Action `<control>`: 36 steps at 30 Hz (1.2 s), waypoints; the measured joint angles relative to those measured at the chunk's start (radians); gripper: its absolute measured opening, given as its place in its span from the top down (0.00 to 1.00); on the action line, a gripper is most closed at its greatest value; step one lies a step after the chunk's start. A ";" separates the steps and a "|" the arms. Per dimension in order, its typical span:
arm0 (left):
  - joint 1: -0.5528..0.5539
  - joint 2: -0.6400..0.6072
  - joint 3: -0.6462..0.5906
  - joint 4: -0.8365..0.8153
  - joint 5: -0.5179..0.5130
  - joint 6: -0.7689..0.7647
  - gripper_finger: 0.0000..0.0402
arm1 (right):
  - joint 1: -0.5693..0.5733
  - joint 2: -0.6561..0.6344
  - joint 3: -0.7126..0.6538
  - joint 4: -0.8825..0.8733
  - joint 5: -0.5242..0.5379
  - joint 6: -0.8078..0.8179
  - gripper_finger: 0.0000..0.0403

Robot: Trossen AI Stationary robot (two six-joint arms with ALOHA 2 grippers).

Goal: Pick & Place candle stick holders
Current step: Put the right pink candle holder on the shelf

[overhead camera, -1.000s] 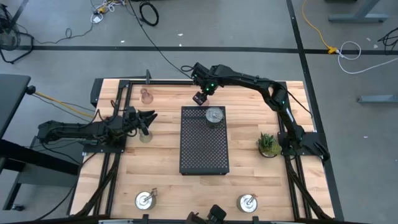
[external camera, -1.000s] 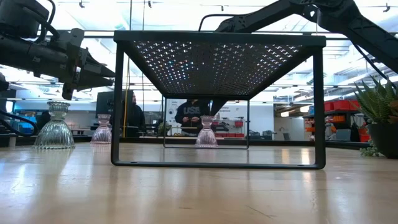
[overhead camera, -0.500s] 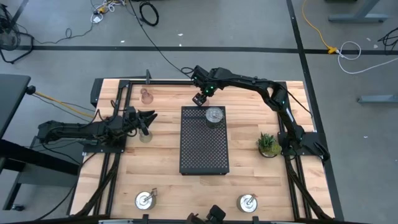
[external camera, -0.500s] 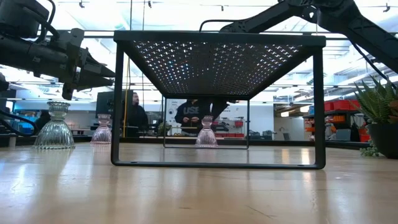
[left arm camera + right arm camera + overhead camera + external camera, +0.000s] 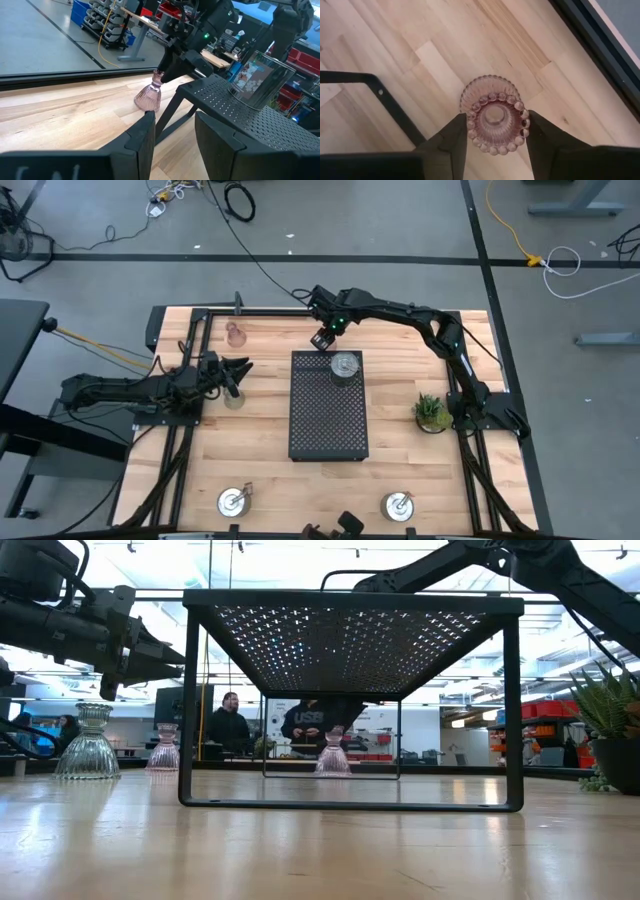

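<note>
Risk first. The right tool (image 5: 495,131) straddles the pink holder (image 5: 493,116) from above, jaws closed, one finger on each side of the beaded rim, now clamped. The glass is ribbed and flares toward its base, so a squeeze high on the narrow neck may slip or tip it. An off-centre grip would likely shove it sideways against the tray (image 5: 328,405) leg, which stands just beside it. In the right wrist view the holder looks roughly centred between the fingers (image 5: 451,137); both touch it.

Position. The pink holder stands upright on the worktop (image 5: 258,460), at the far edge of the tray, directly under the right tool (image 5: 321,338). The left wrist view confirms it: the right tool comes down onto the neck of the pink holder (image 5: 150,93).

Other holders: a silver one (image 5: 345,366) sits on the tray's far right corner; two silver ones (image 5: 234,500) (image 5: 398,504) stand near the front edge; a reddish one (image 5: 235,333) stands at the far left.

Left tool (image 5: 237,370) waits with jaws open, hovering at the worktop's left side above a clear holder (image 5: 89,743).
</note>
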 joint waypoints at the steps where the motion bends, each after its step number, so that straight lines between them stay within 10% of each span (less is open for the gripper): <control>1: 0.000 0.000 0.000 0.000 0.000 0.000 0.65 | 0.000 0.000 0.000 -0.001 0.000 0.000 0.64; 36: 0.001 0.164 0.230 -0.015 0.106 0.097 0.64 | 0.080 -0.451 0.000 0.051 -0.106 0.034 0.64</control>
